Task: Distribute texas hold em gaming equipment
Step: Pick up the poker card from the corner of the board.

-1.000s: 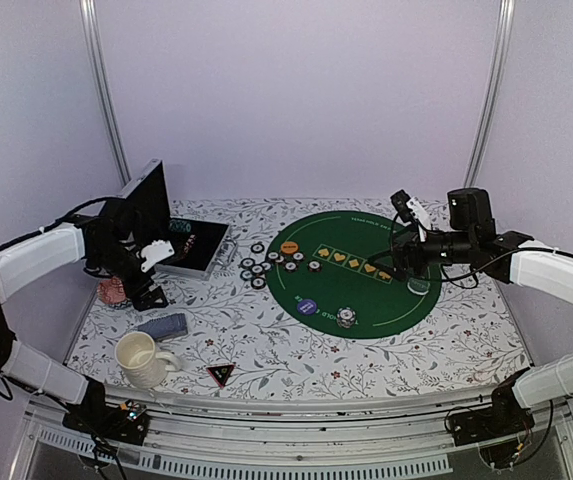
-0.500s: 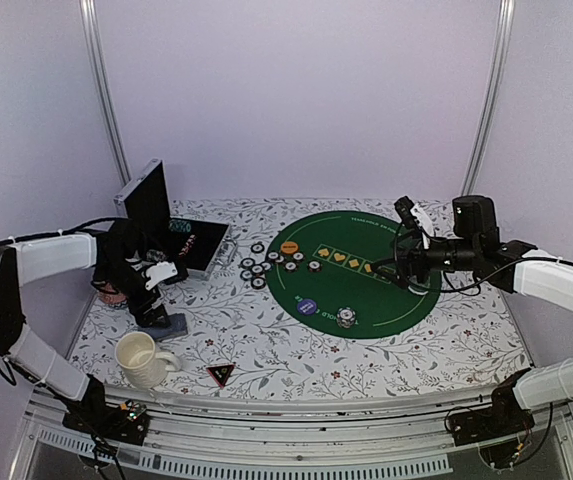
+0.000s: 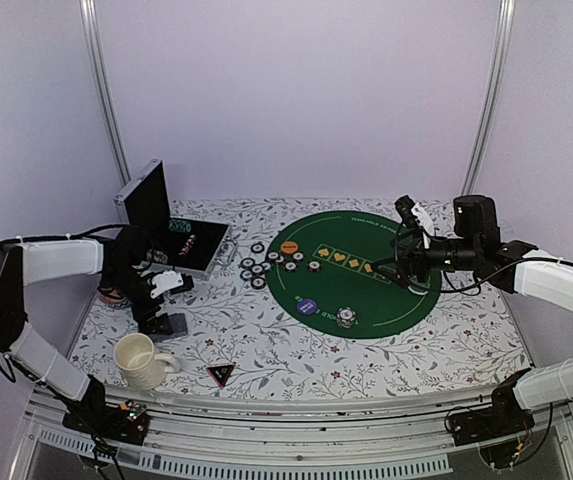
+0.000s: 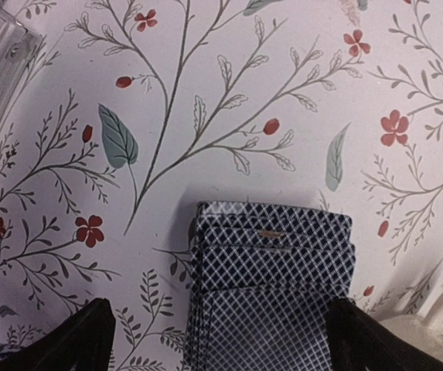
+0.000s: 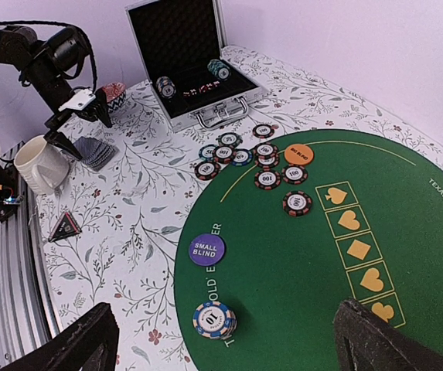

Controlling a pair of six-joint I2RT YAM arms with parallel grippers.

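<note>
A deck of grey-blue-backed playing cards (image 4: 271, 286) lies on the floral cloth. My left gripper (image 4: 221, 344) is open and hangs straight over it, a finger at each side of the deck (image 3: 172, 324). Several poker chips (image 5: 244, 151) lie loose at the green mat's (image 5: 298, 270) left edge. On the mat are an orange button (image 5: 299, 154), a purple "small blind" button (image 5: 206, 250) and a blue chip stack (image 5: 213, 319). My right gripper (image 5: 229, 340) is open above the mat, holding nothing. The black triangular marker (image 5: 66, 226) sits near the front edge.
An open aluminium case (image 3: 181, 240) holding more chips stands at the back left. A cream mug (image 3: 139, 358) stands just in front of the deck, and a pink patterned dish (image 3: 113, 292) sits behind the left arm. The left gripper (image 3: 161, 312) works between them.
The left gripper has come down and forward onto the card deck, staying open. The right arm barely moved.
</note>
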